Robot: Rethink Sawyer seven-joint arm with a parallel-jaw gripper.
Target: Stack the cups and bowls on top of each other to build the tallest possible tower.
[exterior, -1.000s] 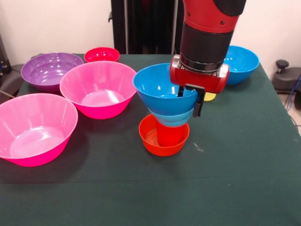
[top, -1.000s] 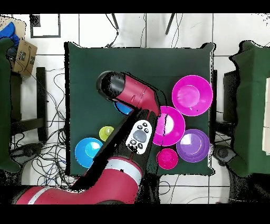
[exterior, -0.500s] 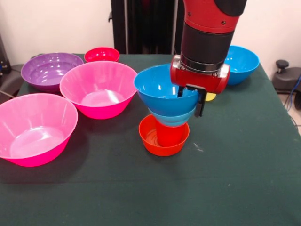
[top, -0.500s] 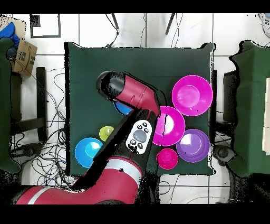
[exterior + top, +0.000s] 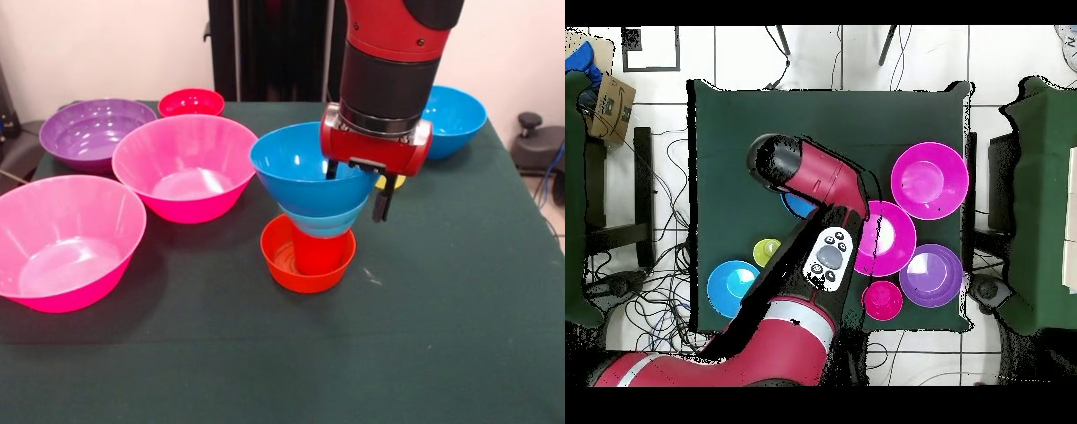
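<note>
Tower (image 5: 311,231) at table (image 5: 441,336) centre: small orange bowl (image 5: 307,258) at base, red cup (image 5: 320,253) standing in it, light-blue bowl (image 5: 325,221) mostly covered by large blue bowl (image 5: 300,170) on top. Hand (image 5: 357,188) released, fingers spread at the large blue bowl's right rim; one finger (image 5: 382,196) hangs outside, other partly hidden. Yellow cup (image 5: 392,182) mostly hidden behind hand. Overhead, arm (image 5: 815,215) covers tower; only blue sliver (image 5: 797,205) shows.

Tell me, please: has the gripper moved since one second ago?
Yes, slightly. Against the small orange bowl, which stayed put, the gripper has opened: its right finger swung away from the large blue bowl.
</note>
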